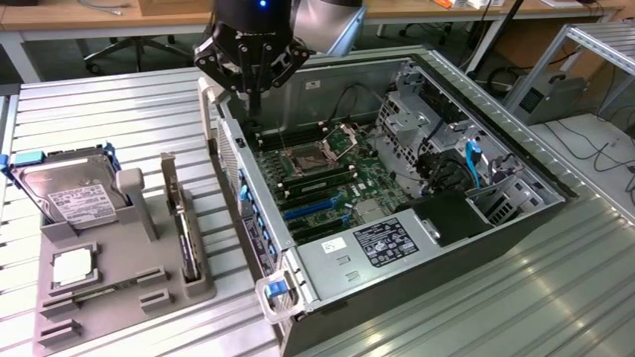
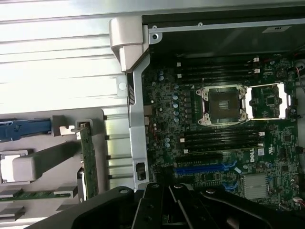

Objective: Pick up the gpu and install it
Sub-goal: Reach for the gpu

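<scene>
Fingers: the fingers are pressed together, and nothing is held between them.
Position: they are hung over the far corner of the open computer case, above the motherboard.
Graphics card: the graphics card is stood on edge in a slot of the grey holder (just beside the case), untouched.
Hard drive: the hard drive is propped in the same holder, further to the exterior view's left.
Worktop: holder and case are carried on the ridged metal worktop.
</scene>
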You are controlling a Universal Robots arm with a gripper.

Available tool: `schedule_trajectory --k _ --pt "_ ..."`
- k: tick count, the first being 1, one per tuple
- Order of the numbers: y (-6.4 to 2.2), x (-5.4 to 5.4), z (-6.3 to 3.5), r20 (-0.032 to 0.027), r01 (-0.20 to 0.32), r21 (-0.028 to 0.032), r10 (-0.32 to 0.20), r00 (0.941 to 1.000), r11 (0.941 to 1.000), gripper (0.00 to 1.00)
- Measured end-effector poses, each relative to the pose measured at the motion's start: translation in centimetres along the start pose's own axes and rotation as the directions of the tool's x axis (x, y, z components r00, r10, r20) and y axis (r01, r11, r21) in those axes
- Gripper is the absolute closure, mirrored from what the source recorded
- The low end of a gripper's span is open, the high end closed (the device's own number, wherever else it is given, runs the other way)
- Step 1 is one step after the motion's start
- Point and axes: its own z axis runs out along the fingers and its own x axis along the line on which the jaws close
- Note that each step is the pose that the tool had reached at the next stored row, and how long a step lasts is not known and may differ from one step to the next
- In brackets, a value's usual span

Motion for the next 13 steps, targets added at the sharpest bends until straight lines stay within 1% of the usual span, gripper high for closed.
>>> schedule_trajectory --k 9,13 --pt "-0.16 2.1 -0.06 0.0 0.0 0.0 0.0 1.0 1.0 0.89" --pt "-0.25 3.3 -0.09 -0.0001 0.0 0.0002 0.0 1.0 1.0 0.89"
